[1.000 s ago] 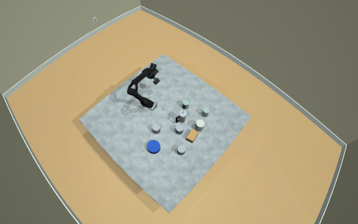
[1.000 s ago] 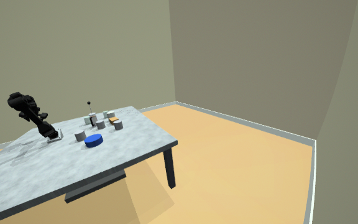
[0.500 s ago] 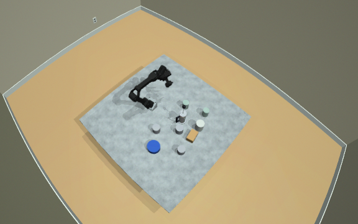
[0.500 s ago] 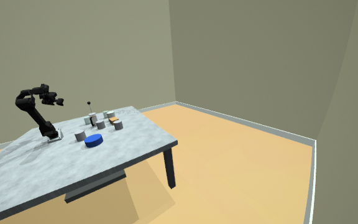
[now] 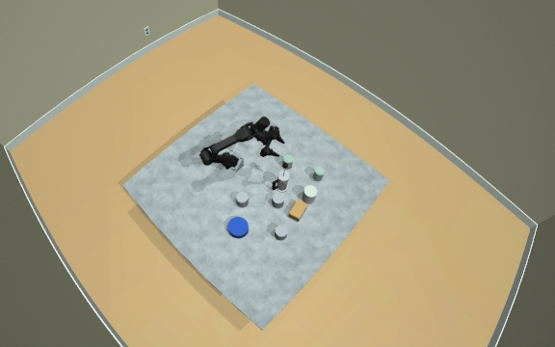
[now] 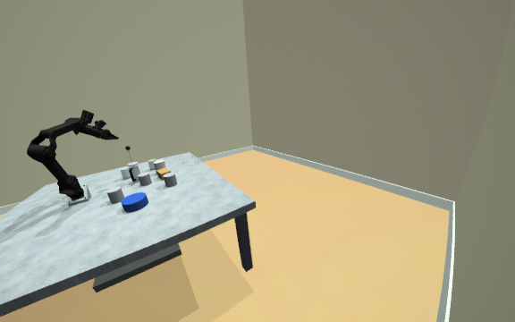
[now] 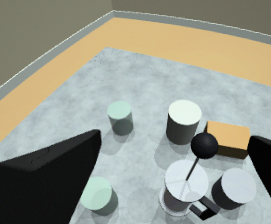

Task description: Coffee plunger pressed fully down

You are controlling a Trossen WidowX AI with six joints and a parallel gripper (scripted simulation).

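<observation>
- On the left of the exterior view my gripper [image 6: 111, 136] hangs in the air, well above the surface [image 6: 204, 197] and short of the press, with the fingers spread wide and nothing between them.
- The coffee press [image 7: 184, 191] stands upright among the pots, in the wrist view low and right of centre; a pale green cylinder [image 7: 97, 196] sits to its left and a grey cylinder [image 7: 235, 189] just beside it on the right.
- Its thin rod rises to the black plunger knob [image 7: 204, 144], fully raised, so I judge the pressing not yet begun.
- I judge the press light and top-heavy with the rod up: a narrow body, easy to tip or slide on a smooth surface under any sideways push.
- The rod looks thin and likely to bend, so I would leave it alone and take the knob, small, round and probably slippery.
- I would close on the knob from above and drive straight down along the rod.
- Further right the orange block [image 7: 228, 137] lies near, well apart from my path.
</observation>
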